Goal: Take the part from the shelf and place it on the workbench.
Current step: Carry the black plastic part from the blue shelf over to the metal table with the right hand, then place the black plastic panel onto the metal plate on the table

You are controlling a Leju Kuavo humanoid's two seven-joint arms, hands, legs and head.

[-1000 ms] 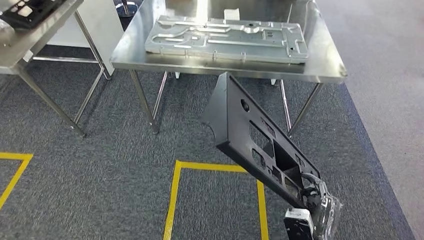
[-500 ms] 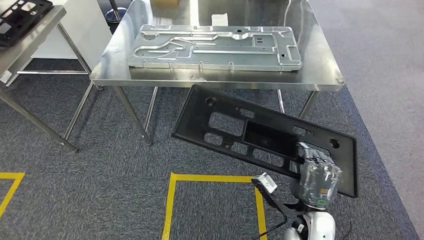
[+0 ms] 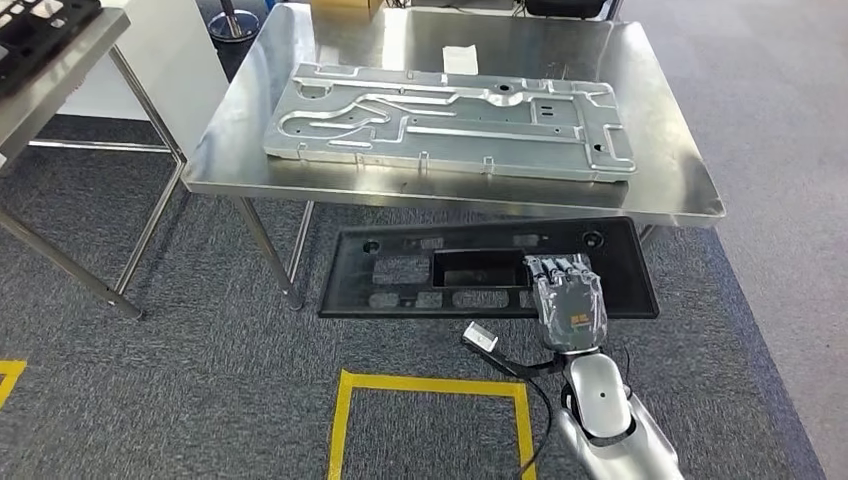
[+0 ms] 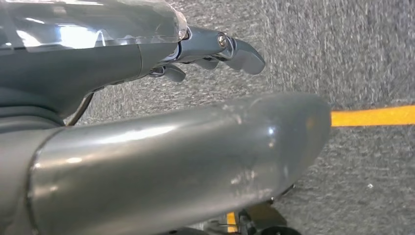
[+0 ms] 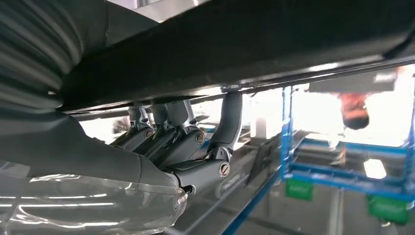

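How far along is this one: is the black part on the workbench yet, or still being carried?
Done: the black part is off the shelf, gripped by the right hand. In hand: it is held roughly level just short of the steel workbench, at its near edge and not resting on it. The left hand hangs over the carpet, holding nothing. Left: lift it over the edge and set it down near the silver panel.

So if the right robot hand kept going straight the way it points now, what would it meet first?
Probably the near edge of the steel table: the right robot hand points toward it, holding the black panel, whose far edge would likely arrive first. Their relative height is unclear.
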